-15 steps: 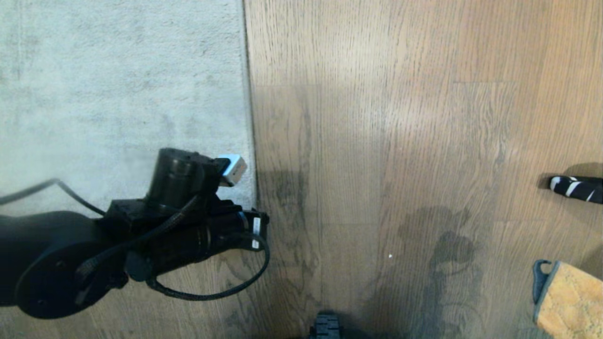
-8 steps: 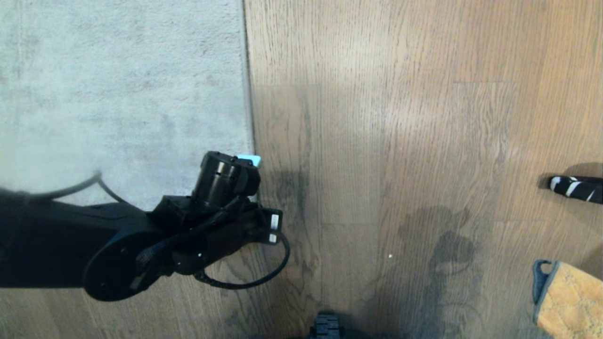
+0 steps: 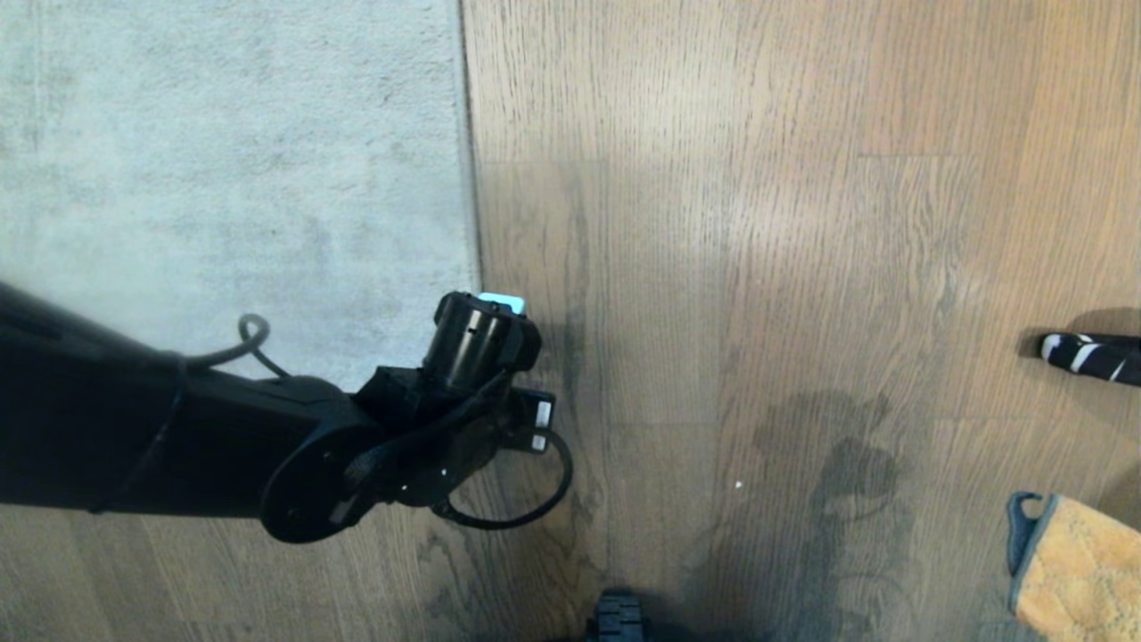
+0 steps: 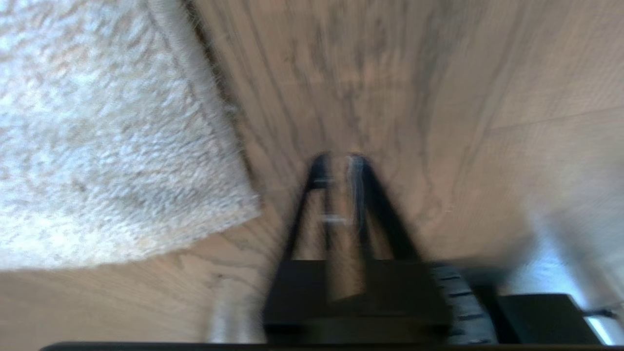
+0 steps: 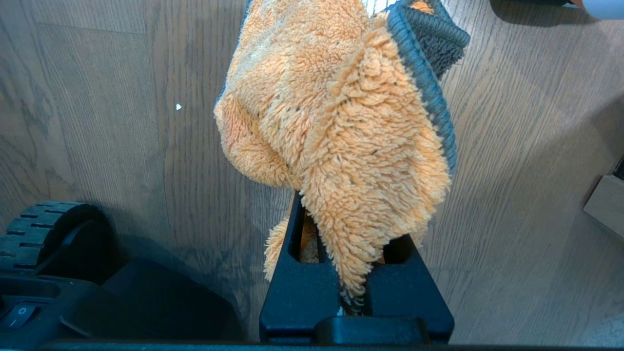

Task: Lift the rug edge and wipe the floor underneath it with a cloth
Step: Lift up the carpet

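Lying flat: pale grey short-pile rug edge (image 4: 204,122); left fingers (image 4: 358,180) nearly together; right fingers (image 5: 297,229) clamped on orange cloth (image 5: 341,122).

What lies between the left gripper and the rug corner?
Nothing: only bare floor separates the left gripper from the rug corner, as the left wrist view shows.

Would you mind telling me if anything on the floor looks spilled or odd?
Yes: a dark, blotchy patch marks the floor right of the rug edge, resembling a damp stain or shadow; which one I cannot tell.
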### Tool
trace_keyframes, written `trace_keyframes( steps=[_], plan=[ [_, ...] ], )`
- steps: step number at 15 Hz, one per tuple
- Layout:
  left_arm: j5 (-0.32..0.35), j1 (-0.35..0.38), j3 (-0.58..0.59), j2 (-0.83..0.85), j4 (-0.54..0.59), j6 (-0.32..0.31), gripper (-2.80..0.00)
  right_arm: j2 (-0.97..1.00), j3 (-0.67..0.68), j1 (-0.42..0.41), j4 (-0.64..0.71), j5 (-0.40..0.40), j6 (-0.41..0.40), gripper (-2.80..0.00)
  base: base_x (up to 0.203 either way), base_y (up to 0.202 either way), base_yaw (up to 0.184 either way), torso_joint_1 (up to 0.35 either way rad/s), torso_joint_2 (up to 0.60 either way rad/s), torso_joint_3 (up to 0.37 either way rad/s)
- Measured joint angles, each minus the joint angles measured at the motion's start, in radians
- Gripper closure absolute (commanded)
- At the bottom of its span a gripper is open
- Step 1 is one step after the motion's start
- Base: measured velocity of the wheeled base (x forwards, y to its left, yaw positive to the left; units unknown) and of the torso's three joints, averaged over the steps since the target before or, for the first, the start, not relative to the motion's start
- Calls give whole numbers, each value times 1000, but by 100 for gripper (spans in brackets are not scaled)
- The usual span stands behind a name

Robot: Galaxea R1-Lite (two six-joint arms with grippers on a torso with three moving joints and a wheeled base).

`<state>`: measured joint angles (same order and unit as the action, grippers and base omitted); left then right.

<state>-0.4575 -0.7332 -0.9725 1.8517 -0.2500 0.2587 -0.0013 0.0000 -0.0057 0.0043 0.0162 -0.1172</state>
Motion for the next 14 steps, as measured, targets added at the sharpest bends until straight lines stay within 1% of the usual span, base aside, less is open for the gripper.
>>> trace_keyframes(
  steps=[5, 7, 9, 11, 14],
  plan=[
    [-30, -18, 1, 20, 7, -10, -280, 0, 0, 0, 0, 0, 0, 0, 0, 0, 0, 0, 0, 0],
    [-49, -23, -13, 26, 65, -14, -280, 0, 0, 0, 0, 0, 0, 0, 0, 0, 0, 0, 0, 0],
    [-66, -27, -47, 26, 172, -15, -280, 0, 0, 0, 0, 0, 0, 0, 0, 0, 0, 0, 0, 0],
    [-101, -32, -79, 23, 263, -15, -280, 0, 0, 0, 0, 0, 0, 0, 0, 0, 0, 0, 0, 0],
    [-163, -38, -90, 21, 281, -15, -280, 0, 0, 0, 0, 0, 0, 0, 0, 0, 0, 0, 0, 0]
  ],
)
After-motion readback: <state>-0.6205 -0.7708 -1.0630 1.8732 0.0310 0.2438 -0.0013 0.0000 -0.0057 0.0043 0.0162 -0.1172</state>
